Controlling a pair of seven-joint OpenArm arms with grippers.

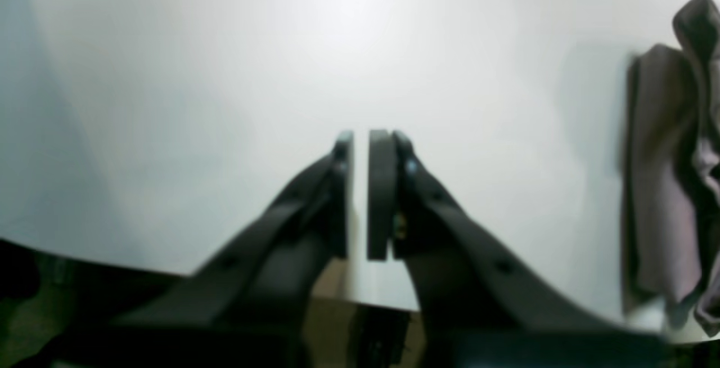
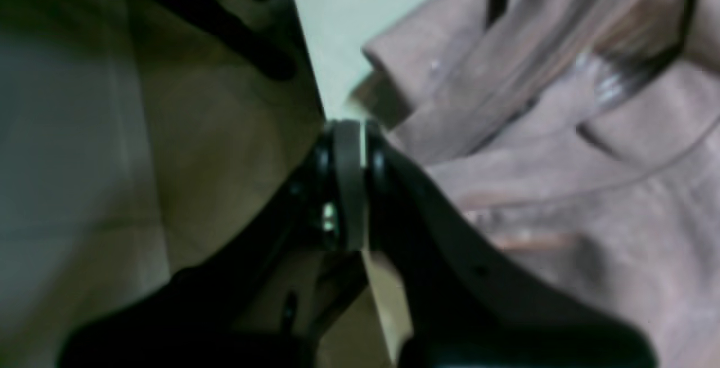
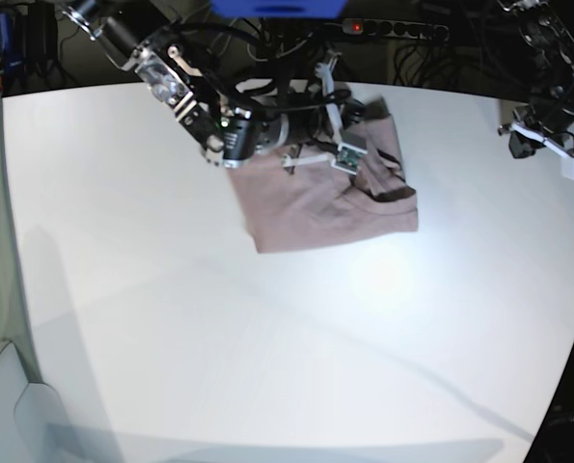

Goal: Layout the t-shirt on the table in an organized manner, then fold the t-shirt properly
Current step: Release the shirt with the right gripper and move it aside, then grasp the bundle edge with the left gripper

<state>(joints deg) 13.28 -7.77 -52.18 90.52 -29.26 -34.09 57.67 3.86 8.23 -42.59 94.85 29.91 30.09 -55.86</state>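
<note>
The t-shirt is bunched up near the far edge of the surface, nowhere near laid out yet. The right gripper is seen with jaws pressed together right at the fabric's edge; no cloth can be seen between them, so a missed pinch looks likely and the shirt could get left behind. The left gripper is parked over bare surface, jaws nearly together on nothing.

The right gripper sits at centre, its dark jaws pressed together at the worktop edge. From one to five o'clock lies the rumpled mauve t-shirt, blurred, just beside the jaws.
</note>
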